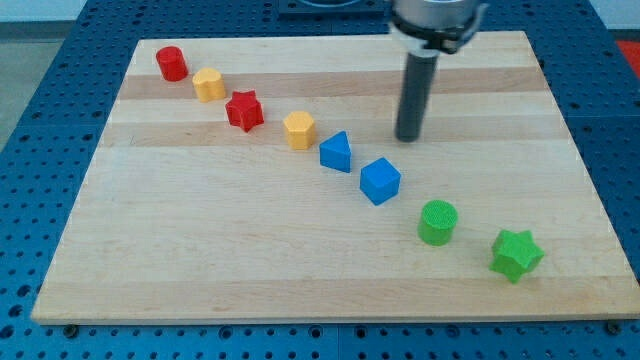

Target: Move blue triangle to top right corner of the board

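The blue triangle (336, 152) lies near the middle of the wooden board (250, 250), in a diagonal row of blocks. My tip (407, 138) rests on the board to the triangle's right and slightly above it, a short gap away, not touching it. The blue cube (380, 181) lies just below and left of the tip. The board's top right corner (515, 45) lies beyond the rod.
The diagonal row runs from the view's top left to bottom right: red cylinder (171, 63), yellow block (208, 85), red star (244, 110), yellow hexagon (299, 130), then the blue blocks, green cylinder (438, 221), green star (516, 254).
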